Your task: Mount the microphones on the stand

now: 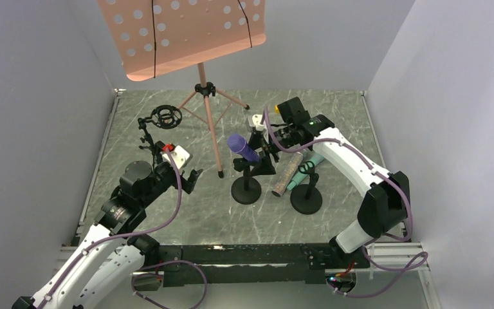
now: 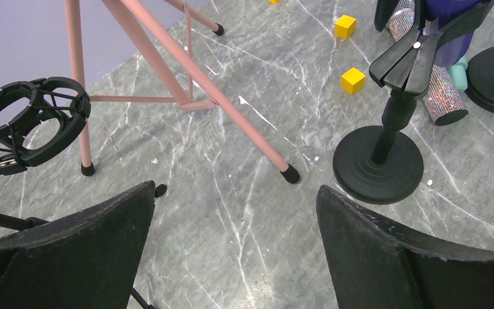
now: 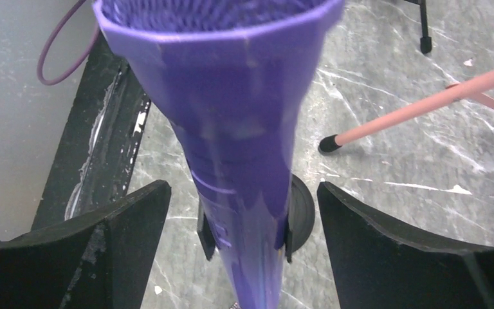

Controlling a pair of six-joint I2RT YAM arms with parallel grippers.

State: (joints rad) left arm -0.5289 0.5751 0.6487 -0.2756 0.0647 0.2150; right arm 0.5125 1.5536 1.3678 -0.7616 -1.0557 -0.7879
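Right-wrist close-up: purple microphone [image 3: 231, 129] between spread fingers [image 3: 103, 251] of right pincer [image 3: 242, 190].

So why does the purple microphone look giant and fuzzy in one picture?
Right wrist view: the slim purple microphone sits close to the lens, so it fills the frame and looks soft; top view: farther off, it looks small and sharp; left wrist view: a pale glare on the grey marble table.

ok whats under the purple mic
The purple microphone sits in a black clip on a round-based stand. Its body hides most of the clip and post in the right wrist view.
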